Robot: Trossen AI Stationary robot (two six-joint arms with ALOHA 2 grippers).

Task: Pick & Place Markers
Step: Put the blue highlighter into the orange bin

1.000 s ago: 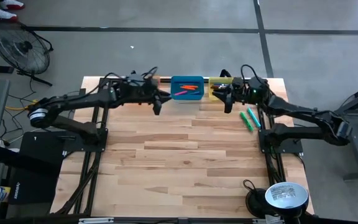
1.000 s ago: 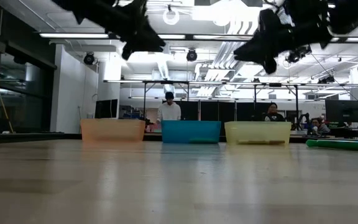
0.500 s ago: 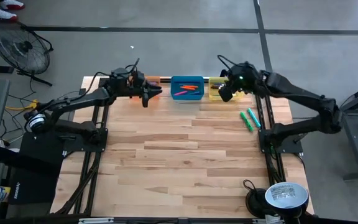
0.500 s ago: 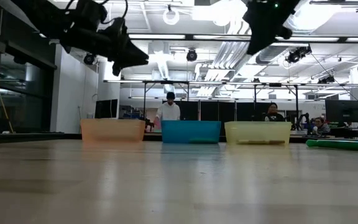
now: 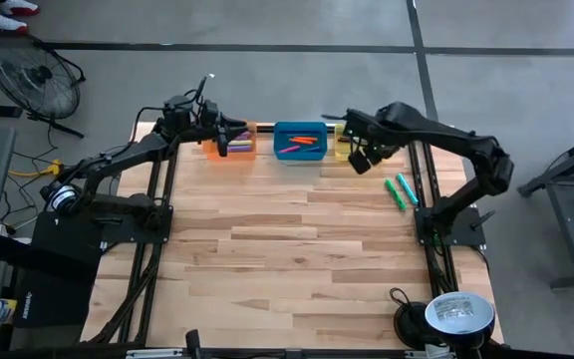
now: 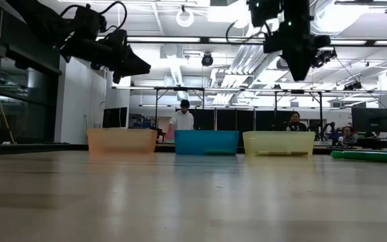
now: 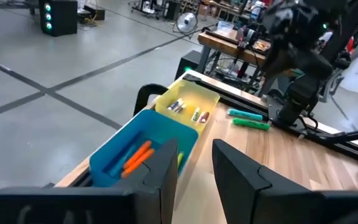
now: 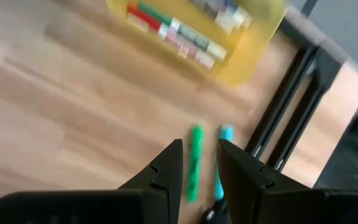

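1. You had the left tool [image 5: 221, 147] raised above the orange bin [image 5: 235, 141] at the far edge of the worktop [image 5: 297, 249]. Its fingers [image 7: 161, 177] stood slightly apart with nothing between them.
2. You had the right tool [image 5: 360, 160] in the air just in front of the yellow bin [image 5: 341, 141]. Its fingers [image 8: 169, 168] also stood a little apart and held nothing.
3. In the low view, the left tool [image 6: 134, 66] hung high over the orange bin [image 6: 121, 140], and the right tool [image 6: 299, 70] pointed down above the yellow bin [image 6: 278, 143].
4. The three bins stood in a row along the far edge, with the blue bin [image 5: 300, 140] between the other two.
5. Orange markers [image 7: 137, 157] lay inside the blue bin [image 7: 143, 144]. From above, these orange markers [image 5: 302, 147] showed in the middle of it.
6. Several mixed-colour markers [image 8: 178, 34] lay in a line inside the yellow bin [image 8: 241, 46].
7. A green marker [image 5: 395, 193] and a teal marker [image 5: 406, 186] lay side by side on the bare wood, near the worktop's right edge and the right arm's base.
8. The right wrist view showed the green marker [image 8: 194, 163] and the teal marker [image 8: 222, 158] nearly parallel, just apart.
9. Two people [image 6: 182, 118] stood in the room beyond the bins.
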